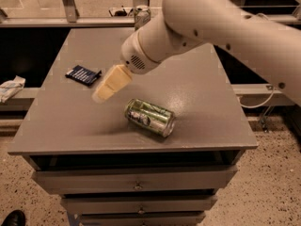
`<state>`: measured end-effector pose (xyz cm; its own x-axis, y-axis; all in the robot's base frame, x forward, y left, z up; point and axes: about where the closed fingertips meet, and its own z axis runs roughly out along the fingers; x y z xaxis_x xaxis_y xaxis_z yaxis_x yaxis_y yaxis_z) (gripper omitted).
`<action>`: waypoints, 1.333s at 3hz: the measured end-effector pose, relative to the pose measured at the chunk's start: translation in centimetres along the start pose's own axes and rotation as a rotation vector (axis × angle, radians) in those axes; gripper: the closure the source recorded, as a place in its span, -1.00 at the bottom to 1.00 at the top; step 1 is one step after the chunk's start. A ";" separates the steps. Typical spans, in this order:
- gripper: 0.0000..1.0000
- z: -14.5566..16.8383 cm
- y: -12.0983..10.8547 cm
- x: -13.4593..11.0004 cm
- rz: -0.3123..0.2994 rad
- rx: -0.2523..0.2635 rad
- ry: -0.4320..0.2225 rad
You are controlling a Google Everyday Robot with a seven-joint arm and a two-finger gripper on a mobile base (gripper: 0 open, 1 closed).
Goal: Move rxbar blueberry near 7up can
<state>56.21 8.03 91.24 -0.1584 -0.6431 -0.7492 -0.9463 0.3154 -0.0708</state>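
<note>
The rxbar blueberry (pixel 83 75) is a flat dark navy wrapper lying on the left part of the grey table top (pixel 202 93). The 7up can (pixel 142 16) is pale silver with green patches and stands upright at the table's far edge, partly behind my arm. My gripper (pixel 102 94) is cream-coloured. It hangs above the table just right of and in front of the rxbar, apart from it. It holds nothing that I can see.
A darker shiny green can (pixel 149 117) lies on its side at the front middle of the table, right of my gripper. Drawers (pixel 136 178) sit under the top. A white cloth (pixel 10 87) lies on a ledge to the left. A rail runs behind the table.
</note>
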 end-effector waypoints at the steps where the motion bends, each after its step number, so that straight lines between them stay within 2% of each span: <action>1: -1.00 5.3 -1.0 -3.1 0.028 0.021 -0.075; 2: -1.00 8.5 -1.6 -4.0 0.041 0.049 -0.104; 4: -1.00 13.7 -3.8 -3.2 0.080 0.106 -0.104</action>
<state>64.14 18.43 84.91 -0.1964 -0.5389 -0.8192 -0.8961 0.4378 -0.0731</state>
